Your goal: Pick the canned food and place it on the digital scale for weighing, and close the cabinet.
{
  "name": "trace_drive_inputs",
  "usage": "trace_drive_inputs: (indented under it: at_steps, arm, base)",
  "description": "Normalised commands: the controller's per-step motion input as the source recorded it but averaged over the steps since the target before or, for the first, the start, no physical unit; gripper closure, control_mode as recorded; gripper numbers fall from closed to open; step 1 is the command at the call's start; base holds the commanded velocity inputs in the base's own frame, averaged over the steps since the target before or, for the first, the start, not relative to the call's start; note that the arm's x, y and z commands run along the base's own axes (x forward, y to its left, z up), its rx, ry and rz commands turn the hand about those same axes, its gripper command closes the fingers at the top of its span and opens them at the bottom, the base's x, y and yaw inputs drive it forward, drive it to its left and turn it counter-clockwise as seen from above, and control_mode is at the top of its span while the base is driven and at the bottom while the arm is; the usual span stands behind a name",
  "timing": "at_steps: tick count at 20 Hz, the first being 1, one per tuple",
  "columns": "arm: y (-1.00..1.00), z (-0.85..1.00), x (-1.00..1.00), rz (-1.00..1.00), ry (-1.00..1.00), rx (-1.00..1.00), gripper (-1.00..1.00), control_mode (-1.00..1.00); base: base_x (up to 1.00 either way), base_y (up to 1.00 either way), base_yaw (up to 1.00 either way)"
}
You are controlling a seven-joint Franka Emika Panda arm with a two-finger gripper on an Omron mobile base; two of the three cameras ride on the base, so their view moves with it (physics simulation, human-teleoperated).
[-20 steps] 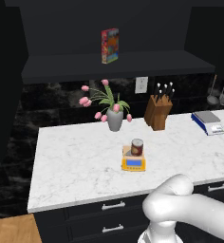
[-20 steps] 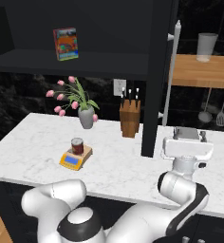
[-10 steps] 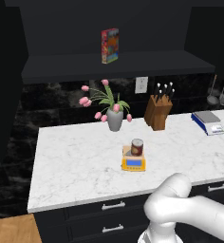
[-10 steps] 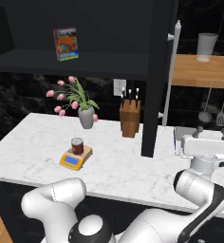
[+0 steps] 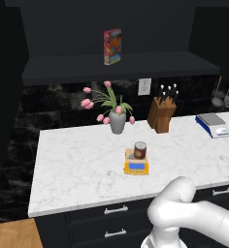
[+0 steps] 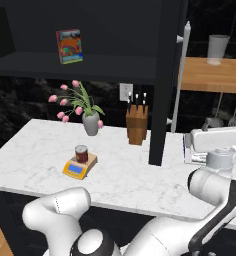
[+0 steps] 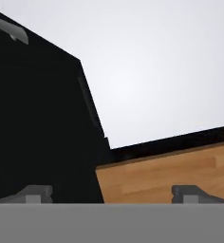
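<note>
I read the end effector (image 7: 112, 193) in the hand view: both finger tips stand far apart at the bottom edge, with nothing between them, so it is open and empty. It looks up past a black panel toward a wooden surface.

On the tabletop (image 5: 73, 169), the can (image 5: 140, 150) stands upright on the scale (image 5: 136, 166), so I judge that step complete. The can is rigid metal, smooth-sided and probably light; it needs no further handling.

Farther back, the cabinet door (image 6: 167, 80) stands open, edge-on to the right base view, with its handle (image 6: 181, 75) running vertically beside it. I judge the door stiff, hinged and free-swinging. I would not grip the slippery bar; I would push on the flat panel near the handle edge, far from the hinges, where leverage is greatest.
</note>
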Motion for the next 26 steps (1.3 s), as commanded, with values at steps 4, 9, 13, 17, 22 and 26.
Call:
trace_drive_inputs:
  at_steps: [4,9,13,17,22,26]
  arm:
    - [0.79,0.36,-0.42,0.00,0.00,-0.29,-1.00,-1.00]
    - [1.00,0.12,-0.55,0.00,0.00,-0.38,-1.00,-1.00]
    - [1.00,0.04,-0.46,-0.05,0.00,-0.43,-1.00,-1.00]
    - [1.00,0.37,-0.23,-0.10,-0.02,-0.40,-1.00,-1.00]
    - [1.00,0.43,-0.05,-0.13,-0.05,-0.40,-1.00,-1.00]
    - [1.00,0.27,0.00,-0.24,-0.02,-0.36,-1.00,-1.00]
  base:
    - [0.00,0.00,0.00]
    - [0.00,0.00,0.00]
    - [0.00,0.00,0.00]
    - [0.00,0.00,0.00]
    - [0.00,0.00,0.00]
    - [0.00,0.00,0.00]
